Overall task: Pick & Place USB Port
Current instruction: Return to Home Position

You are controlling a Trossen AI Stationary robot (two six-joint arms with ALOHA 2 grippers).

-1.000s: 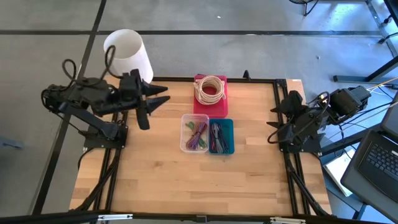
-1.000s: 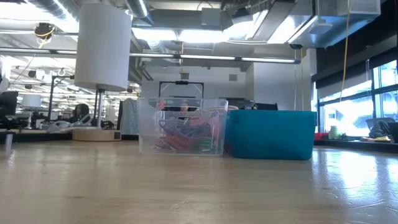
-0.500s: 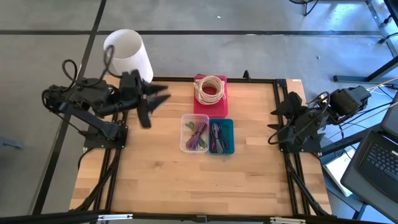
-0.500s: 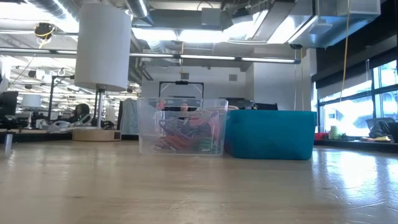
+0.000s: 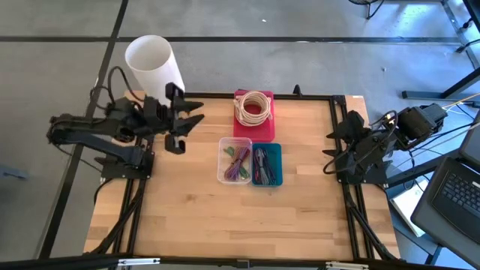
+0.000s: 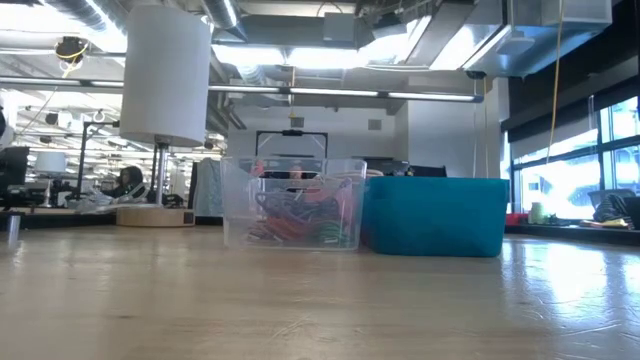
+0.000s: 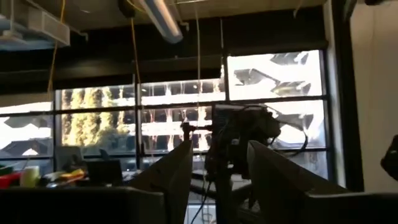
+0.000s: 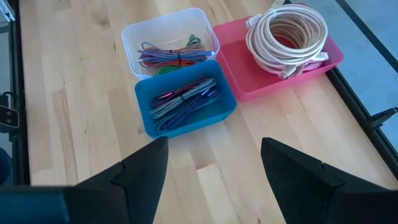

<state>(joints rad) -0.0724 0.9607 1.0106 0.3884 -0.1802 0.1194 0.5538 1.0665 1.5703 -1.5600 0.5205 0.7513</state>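
Note:
A pink tray [image 5: 253,112] holds a coiled white cable [image 8: 287,32]. In front of it stand a clear bin [image 5: 234,160] of multicoloured cable bundles and a blue bin [image 5: 266,164] of thin cables, side by side; the low view shows the clear bin [image 6: 290,205] and the blue bin [image 6: 435,215] resting on the table. My left gripper [image 5: 196,112] hovers open over the table's far left part, level, facing the right arm [image 7: 239,140]. My right gripper [image 5: 328,150] [image 8: 214,174] waits open at the right edge, looking down at the bins. Neither gripper shows in the low view.
A tall white-shaded lamp [image 5: 154,64] stands at the table's far left corner, close behind my left arm. The wooden table [image 5: 225,217] has bare room in its near half. A laptop [image 5: 457,191] sits off the table's right side.
My left arm has changed pose: its wrist has turned and the gripper has stayed open over the far left of the table. The right arm and the bins have kept still.

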